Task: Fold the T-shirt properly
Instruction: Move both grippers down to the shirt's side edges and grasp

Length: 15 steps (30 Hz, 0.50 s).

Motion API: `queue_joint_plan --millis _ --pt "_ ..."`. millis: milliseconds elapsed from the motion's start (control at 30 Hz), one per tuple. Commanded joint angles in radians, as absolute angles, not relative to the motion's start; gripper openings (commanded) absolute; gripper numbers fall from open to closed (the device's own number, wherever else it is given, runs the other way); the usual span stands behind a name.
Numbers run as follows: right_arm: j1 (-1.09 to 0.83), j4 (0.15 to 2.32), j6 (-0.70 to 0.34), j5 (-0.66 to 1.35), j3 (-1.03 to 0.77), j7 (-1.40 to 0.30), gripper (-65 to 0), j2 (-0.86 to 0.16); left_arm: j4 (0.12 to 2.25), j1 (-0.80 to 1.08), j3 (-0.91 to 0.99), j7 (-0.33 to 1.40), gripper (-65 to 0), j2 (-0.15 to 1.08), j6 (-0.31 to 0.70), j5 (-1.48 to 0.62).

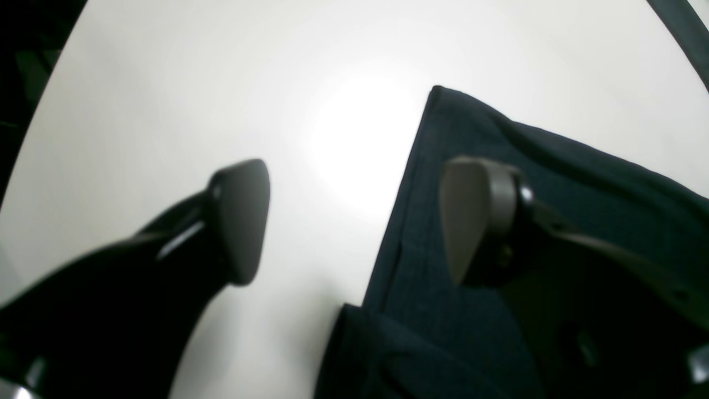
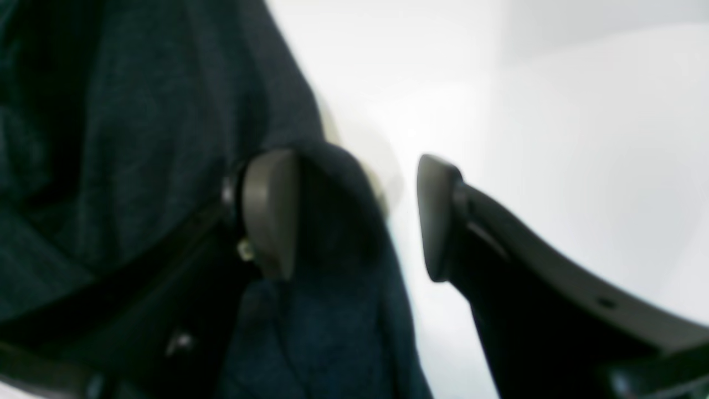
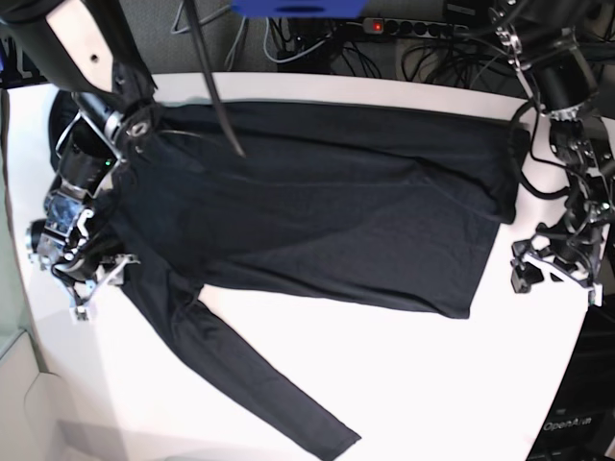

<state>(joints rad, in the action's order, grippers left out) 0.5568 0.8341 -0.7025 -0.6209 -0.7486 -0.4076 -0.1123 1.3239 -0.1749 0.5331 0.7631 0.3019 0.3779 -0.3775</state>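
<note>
Left wrist cam: the left gripper (image 1: 354, 221) is spread wide with nothing in it, one finger over the bare table (image 1: 166, 83), the other over the shirt (image 1: 554, 183) edge near a corner.

Right wrist cam: the right gripper (image 2: 357, 216) is released too, straddling the shirt (image 2: 138, 138) edge, cloth between the pads but not pinched.

Base cam: the shirt (image 3: 327, 211) lies spread across the table (image 3: 423, 375), one sleeve (image 3: 250, 384) trailing out. I'd say get both claws low and bite only the edge layer before lifting.

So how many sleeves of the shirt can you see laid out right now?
1: one sleeve of the T-shirt runs diagonally toward the near table edge. The other may be hidden under the body.
</note>
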Motion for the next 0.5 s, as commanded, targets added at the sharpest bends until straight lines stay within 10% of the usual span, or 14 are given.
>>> queue_joint_plan --millis 0,333,467 --pt "0.587 0.843 -0.698 -0.611 -0.746 -0.390 -30.2 -0.120 1.346 -0.193 0.536 0.742 -18.7 0.318 0.383 -0.390" --pt "0.538 0.839 -0.698 -0.611 -0.742 -0.392 -31.4 -0.093 1.346 -0.196 0.530 0.742 -18.7 0.315 0.383 -0.390" --pt "0.522 0.839 -0.698 -0.611 -0.745 -0.392 -41.0 -0.077 1.340 -0.203 0.530 0.742 -18.4 0.315 0.383 -0.389"
